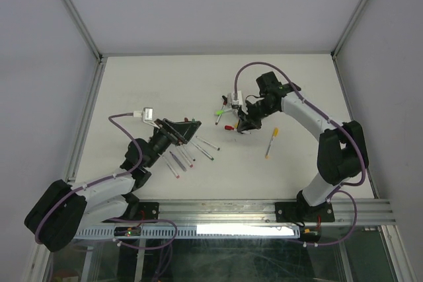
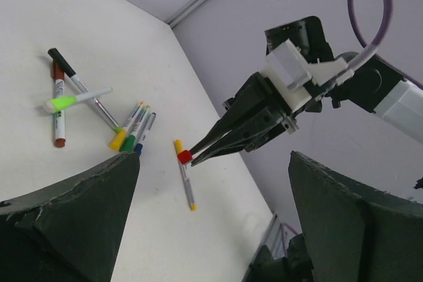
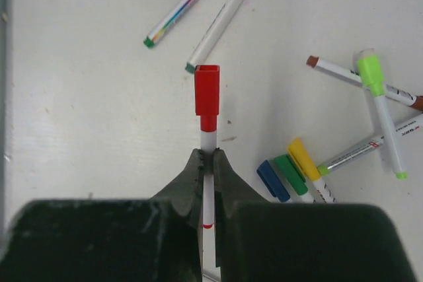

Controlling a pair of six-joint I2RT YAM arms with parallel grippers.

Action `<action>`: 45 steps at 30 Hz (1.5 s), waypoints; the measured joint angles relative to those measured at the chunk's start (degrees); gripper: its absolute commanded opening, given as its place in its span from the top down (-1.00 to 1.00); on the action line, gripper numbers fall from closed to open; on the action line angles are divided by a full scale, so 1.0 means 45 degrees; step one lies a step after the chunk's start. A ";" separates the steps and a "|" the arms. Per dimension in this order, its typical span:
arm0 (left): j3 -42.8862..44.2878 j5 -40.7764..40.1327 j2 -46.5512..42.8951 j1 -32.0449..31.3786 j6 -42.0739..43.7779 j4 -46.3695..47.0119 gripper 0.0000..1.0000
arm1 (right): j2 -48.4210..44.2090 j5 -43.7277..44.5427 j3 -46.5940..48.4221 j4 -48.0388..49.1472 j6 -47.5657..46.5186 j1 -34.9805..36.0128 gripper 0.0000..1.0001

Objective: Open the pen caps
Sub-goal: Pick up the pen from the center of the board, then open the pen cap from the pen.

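The right gripper is clenched on the white barrel of a pen, and the red cap sits on the end that sticks out past the fingertips. The left gripper is released, its jaws spread wide and holding nothing, and it faces the right gripper across the white table. Just beside the held pen, three capped pens in blue, green and yellow lie side by side. Past them a lime-green pen lies crossed over two others. A yellow-ended pen lies apart, nearer the right arm. Several more loose pens are scattered on the table near the left gripper.
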 measured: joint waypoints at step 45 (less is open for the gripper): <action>0.3366 -0.2370 0.6397 -0.1928 -0.3512 -0.0146 1.00 | 0.0121 -0.1705 -0.0160 0.4211 0.9525 0.1185 0.13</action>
